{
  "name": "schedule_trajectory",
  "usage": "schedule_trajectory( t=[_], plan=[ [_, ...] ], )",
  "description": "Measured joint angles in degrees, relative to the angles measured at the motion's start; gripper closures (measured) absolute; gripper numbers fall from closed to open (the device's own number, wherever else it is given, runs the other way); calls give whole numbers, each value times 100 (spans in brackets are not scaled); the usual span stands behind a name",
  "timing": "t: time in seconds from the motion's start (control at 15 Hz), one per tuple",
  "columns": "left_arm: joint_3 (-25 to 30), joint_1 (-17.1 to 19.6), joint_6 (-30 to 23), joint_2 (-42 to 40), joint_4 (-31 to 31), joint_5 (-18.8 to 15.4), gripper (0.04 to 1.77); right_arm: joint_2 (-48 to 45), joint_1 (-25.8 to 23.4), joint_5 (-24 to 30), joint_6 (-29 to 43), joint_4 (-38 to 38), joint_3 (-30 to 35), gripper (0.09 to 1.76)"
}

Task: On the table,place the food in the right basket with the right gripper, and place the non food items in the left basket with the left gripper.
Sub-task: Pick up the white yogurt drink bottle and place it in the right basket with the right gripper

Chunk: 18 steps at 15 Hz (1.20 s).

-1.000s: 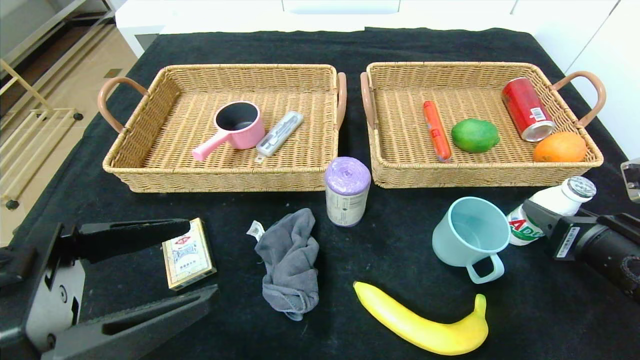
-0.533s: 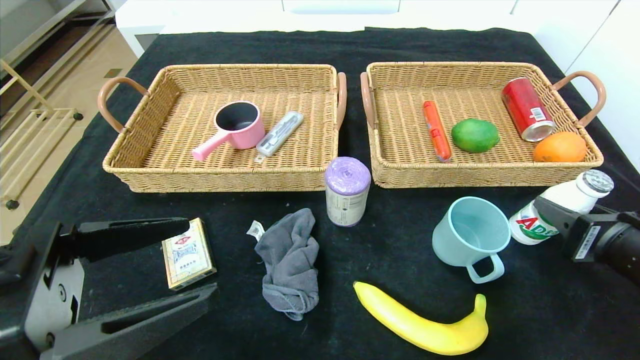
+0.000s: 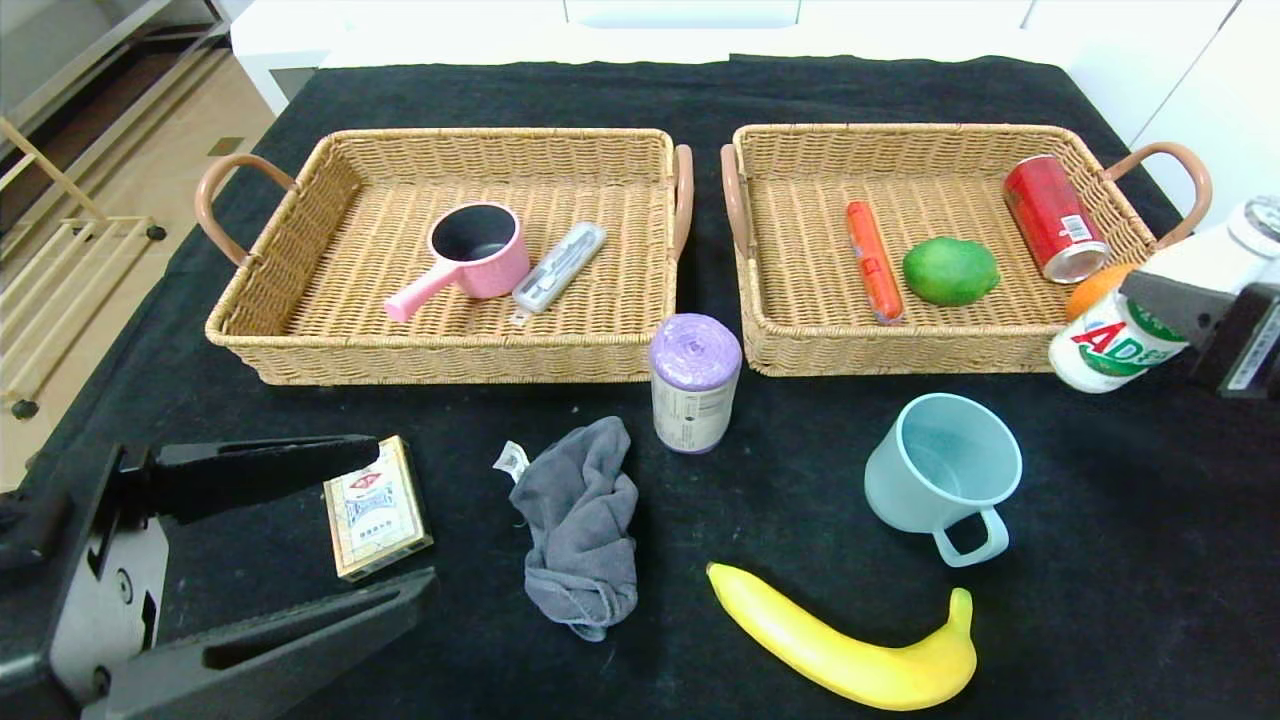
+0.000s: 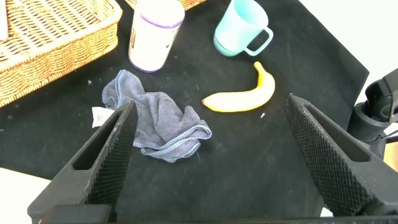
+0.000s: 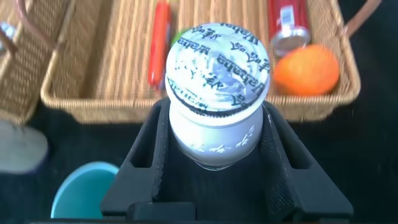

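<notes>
My right gripper is shut on a white drink bottle with a foil cap, held tilted in the air by the right basket's front right corner. That basket holds a sausage, a green fruit, a red can and an orange. The left basket holds a pink pot and a grey case. My left gripper is open at the near left, above the table near a card box. A grey cloth, purple roll, blue mug and banana lie on the table.
The black table cloth covers the whole table. The two baskets stand side by side at the back with their handles nearly touching. A white wall is close on the right, and wooden racks stand on the floor at the left.
My right gripper has lifted the white bottle off the table and carried it up and back toward the right basket. The left arm has not moved.
</notes>
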Motion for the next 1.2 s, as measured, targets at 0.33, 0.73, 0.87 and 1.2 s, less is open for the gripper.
schedule_trajectory(
  t=[0.33,0.73,0.87,1.2],
  plan=[
    [20,0,7,0,-4,0,9,638,-361,215,-52,5,-1051,97],
    [26,0,7,4,-6,0,9,1475,-959,330,-59,-78,-1709,97],
    [24,0,7,11,-6,0,9,1712,-1029,336,-57,-190,-1825,97],
    [22,0,16,23,-9,-2,9,2282,-1081,358,-33,-595,-1963,97]
  ],
)
